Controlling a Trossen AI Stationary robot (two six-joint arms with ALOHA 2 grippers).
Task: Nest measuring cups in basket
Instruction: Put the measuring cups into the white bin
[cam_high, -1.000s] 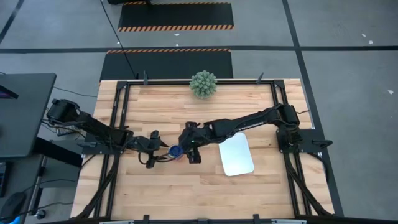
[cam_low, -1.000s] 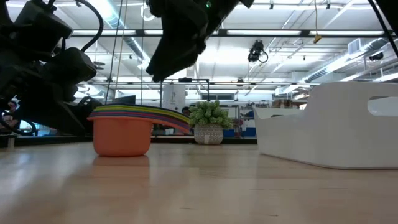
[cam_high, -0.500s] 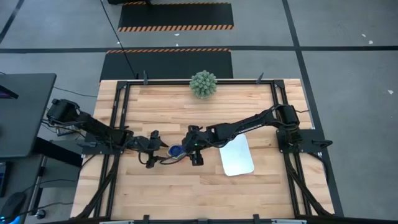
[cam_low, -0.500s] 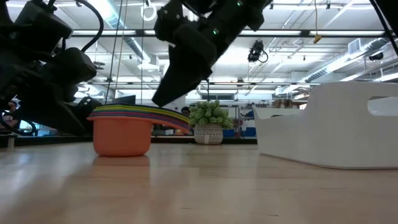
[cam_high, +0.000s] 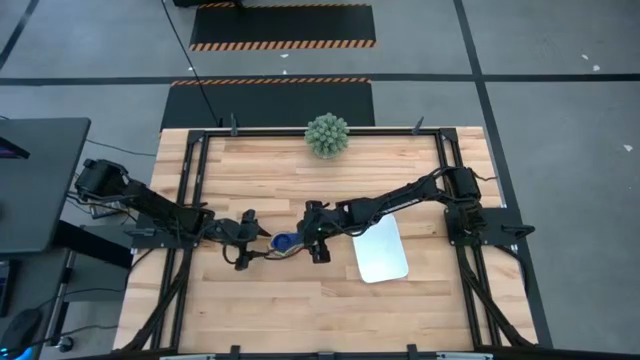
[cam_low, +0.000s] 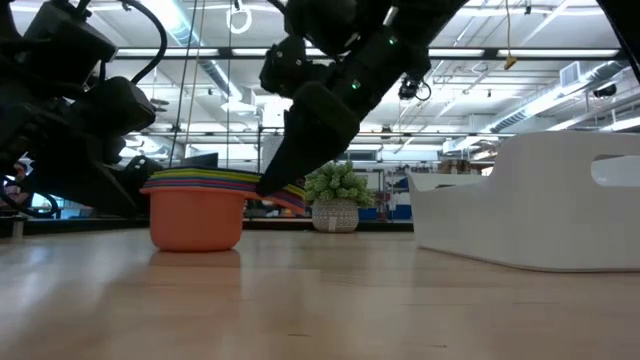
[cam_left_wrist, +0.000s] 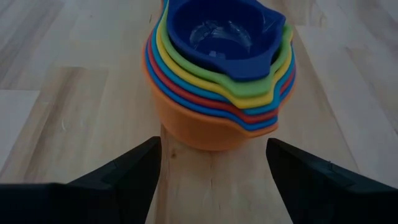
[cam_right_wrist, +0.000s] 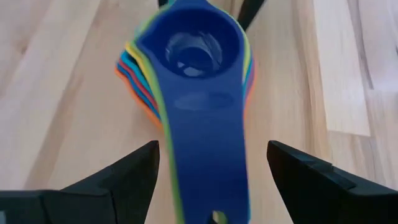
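Two grippers at frame centre: left gripper (cam_high: 243, 253) fingers apart just left of nested measuring cups (cam_high: 284, 243); right gripper (cam_high: 318, 247) fingers apart, straddling the cups' handles. White basket (cam_high: 380, 248) right of centre.

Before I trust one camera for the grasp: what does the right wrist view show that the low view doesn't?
Only the right wrist view shows the measuring cups from above, the blue one innermost, and its open fingers flanking the handles. Only the low view shows the basket and the plant. Both show the nested stack resting on the table.
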